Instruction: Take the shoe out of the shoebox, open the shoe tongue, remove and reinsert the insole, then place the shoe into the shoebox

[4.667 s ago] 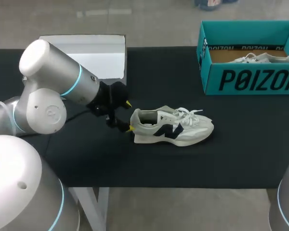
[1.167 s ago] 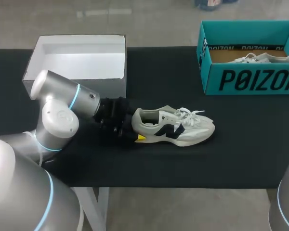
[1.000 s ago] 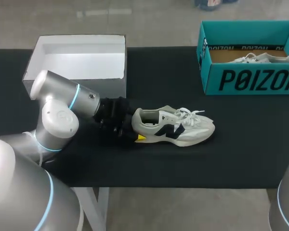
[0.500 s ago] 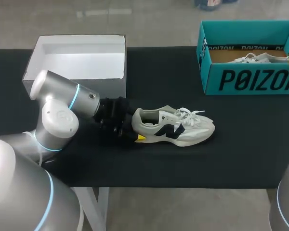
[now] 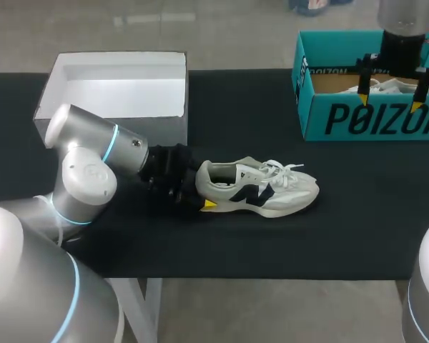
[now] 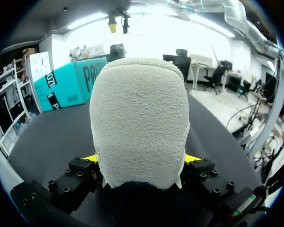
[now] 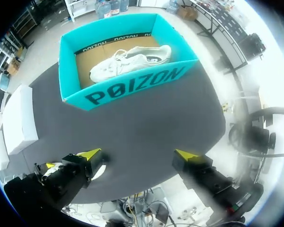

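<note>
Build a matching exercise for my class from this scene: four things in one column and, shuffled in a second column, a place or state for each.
Column A
1. left tool
2. right tool
3. teal shoebox
4. white box

Column B
a. contains the boxed shoe
b. open, gripping nothing
c. stands on the left side of the table
d. shut on the heel of the loose shoe

Pairs: 1-d, 2-b, 3-a, 4-c
</note>
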You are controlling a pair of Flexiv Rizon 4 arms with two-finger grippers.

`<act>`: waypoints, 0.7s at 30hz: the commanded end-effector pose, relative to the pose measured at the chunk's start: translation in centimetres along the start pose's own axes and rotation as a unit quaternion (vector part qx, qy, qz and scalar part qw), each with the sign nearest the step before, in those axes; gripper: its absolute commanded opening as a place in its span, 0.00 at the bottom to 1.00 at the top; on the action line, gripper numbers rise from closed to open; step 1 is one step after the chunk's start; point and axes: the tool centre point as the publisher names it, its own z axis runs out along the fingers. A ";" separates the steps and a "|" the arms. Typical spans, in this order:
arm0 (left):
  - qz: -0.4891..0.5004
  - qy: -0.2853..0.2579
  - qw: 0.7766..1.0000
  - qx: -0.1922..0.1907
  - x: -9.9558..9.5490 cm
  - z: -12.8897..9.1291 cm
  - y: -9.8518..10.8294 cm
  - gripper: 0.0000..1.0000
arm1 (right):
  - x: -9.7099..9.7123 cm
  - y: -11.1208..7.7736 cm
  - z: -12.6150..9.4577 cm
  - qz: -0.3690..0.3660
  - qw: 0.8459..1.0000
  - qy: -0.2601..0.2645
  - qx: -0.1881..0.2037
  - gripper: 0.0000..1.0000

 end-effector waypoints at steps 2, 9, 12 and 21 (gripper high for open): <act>0.001 -0.001 1.000 0.002 0.1 0.0 0.1 0.00 | 0.3 0.4 0.1 0.000 1.000 -0.003 0.004 1.00; 0.001 -0.001 1.000 0.002 0.1 0.0 0.1 0.00 | 0.3 0.4 0.1 0.000 1.000 -0.003 0.004 1.00; 0.001 -0.001 1.000 0.002 0.1 0.0 0.1 0.00 | 0.3 0.4 0.1 0.000 1.000 -0.003 0.004 1.00; 0.001 -0.001 1.000 0.002 0.1 0.0 0.1 0.00 | 2.5 -1.4 0.3 -0.012 1.000 -0.003 -0.005 1.00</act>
